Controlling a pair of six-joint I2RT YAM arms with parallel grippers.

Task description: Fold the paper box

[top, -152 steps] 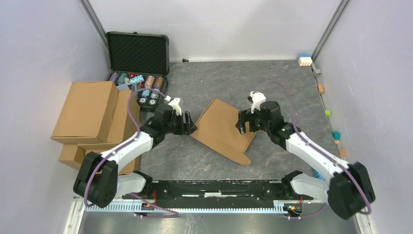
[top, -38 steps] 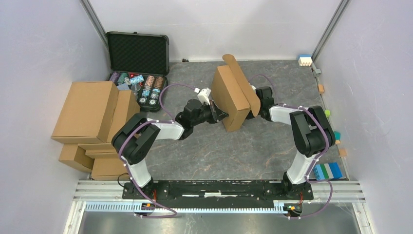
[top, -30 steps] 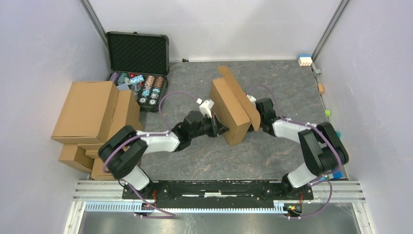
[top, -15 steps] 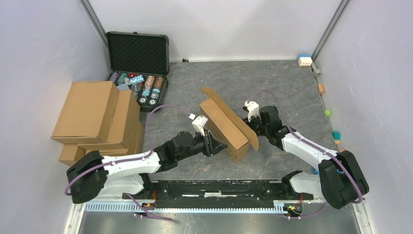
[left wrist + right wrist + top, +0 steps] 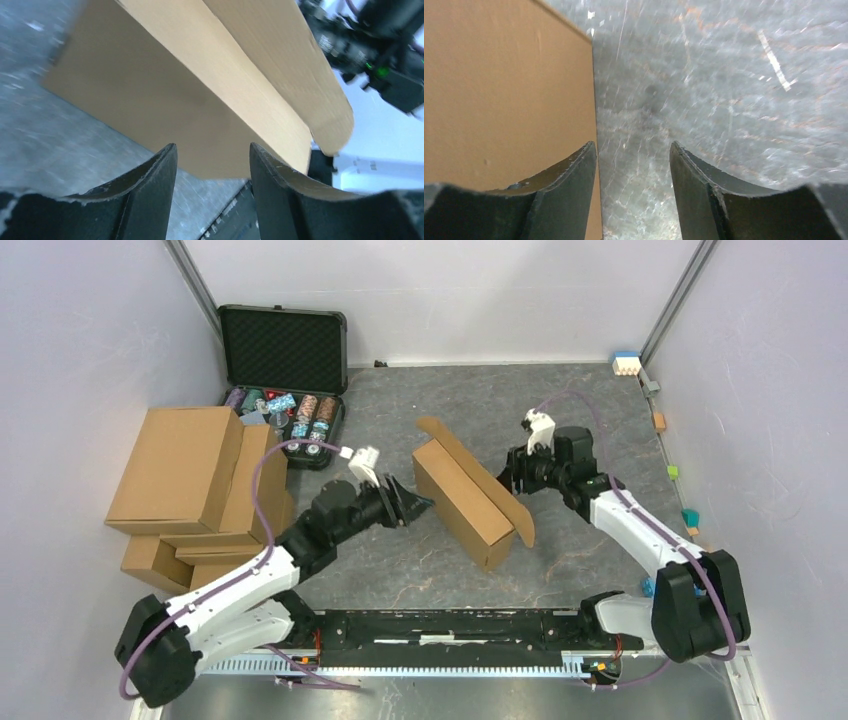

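The paper box (image 5: 462, 502) is a shallow brown cardboard box resting on its long narrow side in the middle of the table, running diagonally. Its loose lid flap (image 5: 503, 502) hangs off the right face. My left gripper (image 5: 412, 505) is open just left of the box, apart from it. In the left wrist view the box (image 5: 165, 90) fills the top beyond the open gripper (image 5: 212, 150). My right gripper (image 5: 512, 480) is open to the right of the flap. In the right wrist view the cardboard (image 5: 509, 90) lies left of the open gripper (image 5: 633, 146), with bare table between the fingers.
A stack of bulkier brown cartons (image 5: 190, 480) sits at the left. An open black case (image 5: 283, 350) with poker chips (image 5: 300, 415) stands at the back left. Small coloured blocks (image 5: 626, 362) lie along the right wall, and blue blocks (image 5: 652, 590) sit by the right arm's base.
Both grippers have opened and let go of the box, which now rests on the table. The left arm drew back to the left. The right gripper pulled away to the right.
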